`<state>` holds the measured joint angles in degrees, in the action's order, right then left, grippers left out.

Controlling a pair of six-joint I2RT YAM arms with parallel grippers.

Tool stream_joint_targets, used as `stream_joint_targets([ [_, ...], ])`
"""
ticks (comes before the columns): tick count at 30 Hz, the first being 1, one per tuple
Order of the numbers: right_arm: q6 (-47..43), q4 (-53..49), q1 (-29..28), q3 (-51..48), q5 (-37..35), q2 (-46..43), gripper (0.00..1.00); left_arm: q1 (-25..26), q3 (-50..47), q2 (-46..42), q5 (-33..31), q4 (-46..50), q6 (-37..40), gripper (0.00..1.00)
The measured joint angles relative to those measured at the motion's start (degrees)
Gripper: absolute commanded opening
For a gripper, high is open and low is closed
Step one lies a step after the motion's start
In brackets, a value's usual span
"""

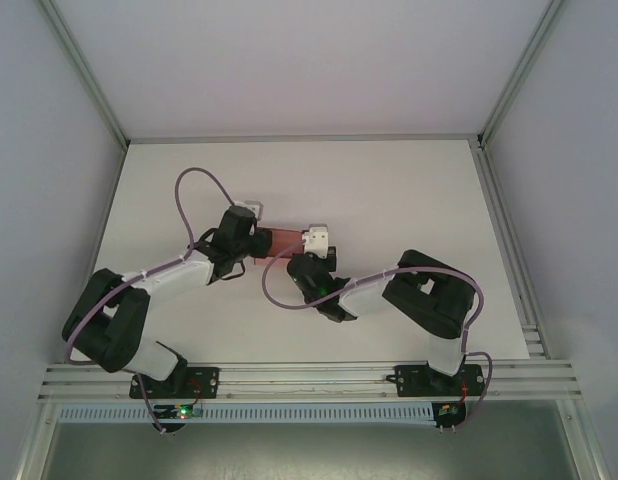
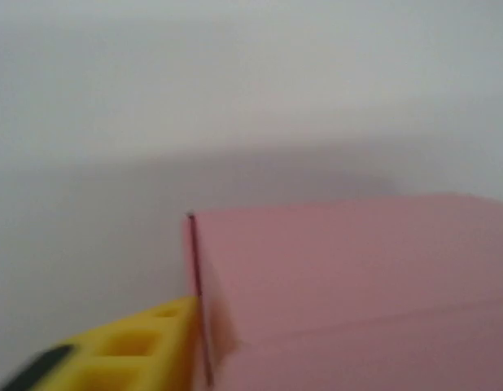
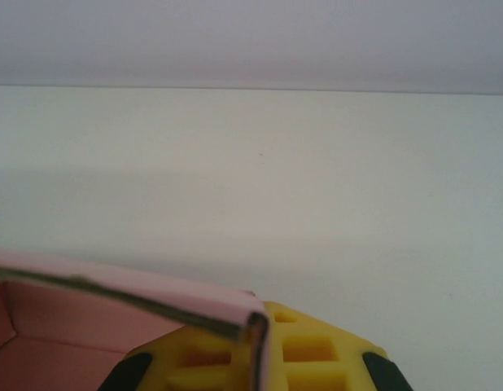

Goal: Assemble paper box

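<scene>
The paper box (image 1: 284,240) is a small pink card box in the middle of the white table (image 1: 389,190), held between the two arms. My right gripper (image 1: 307,244) is shut on its right end. In the right wrist view the yellow fingers (image 3: 317,352) pinch the box's thin wall (image 3: 113,285) at a corner. My left gripper (image 1: 259,241) is at the box's left end. In the left wrist view one yellow finger (image 2: 129,349) lies against the outside of a standing wall edge, well left of centre, so the jaws are apart. The pink card (image 2: 357,277) hides the other finger.
A metal frame rail (image 1: 309,372) runs along the near edge, with both arm bases on it. Grey enclosure walls (image 1: 49,150) stand on the left, right and back. Purple cables (image 1: 194,185) loop above the arms.
</scene>
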<state>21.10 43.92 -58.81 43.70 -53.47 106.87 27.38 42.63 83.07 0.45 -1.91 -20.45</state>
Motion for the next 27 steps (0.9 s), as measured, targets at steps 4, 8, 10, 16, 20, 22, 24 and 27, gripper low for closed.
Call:
stream_joint_targets([
  [4,-3.1,1.4,-1.6,-0.1,0.6,0.0,0.01,0.3,-1.3,-6.7,1.1,5.2,-1.4,0.95],
  [8,-5.5,2.0,-2.2,-0.1,0.7,0.0,0.01,0.3,-1.3,-15.0,0.6,10.3,-2.6,1.0],
  [10,-6.2,2.2,-2.2,-0.3,0.9,0.0,0.01,0.3,-1.0,-18.8,-1.1,14.1,-3.5,1.0],
  [16,-7.9,2.7,-2.9,-0.7,1.5,0.0,0.02,0.3,2.3,-27.2,-8.3,24.7,-9.5,1.0],
  [20,-10.0,3.1,-4.0,-0.7,2.3,0.0,0.02,-0.8,6.4,-26.4,-12.5,26.6,-13.9,1.0],
  [22,-11.0,3.3,-4.5,-0.9,2.6,0.0,0.03,-3.5,8.9,-23.2,-13.0,26.8,-15.8,1.0],
  [24,-11.6,3.6,-4.7,-1.1,2.6,0.0,0.03,-6.6,11.0,-18.8,-11.8,26.3,-16.6,1.0],
  [27,-12.3,3.9,-4.8,-1.1,2.8,0.1,0.07,-9.5,12.9,-11.1,-8.5,25.5,-16.9,1.0],
])
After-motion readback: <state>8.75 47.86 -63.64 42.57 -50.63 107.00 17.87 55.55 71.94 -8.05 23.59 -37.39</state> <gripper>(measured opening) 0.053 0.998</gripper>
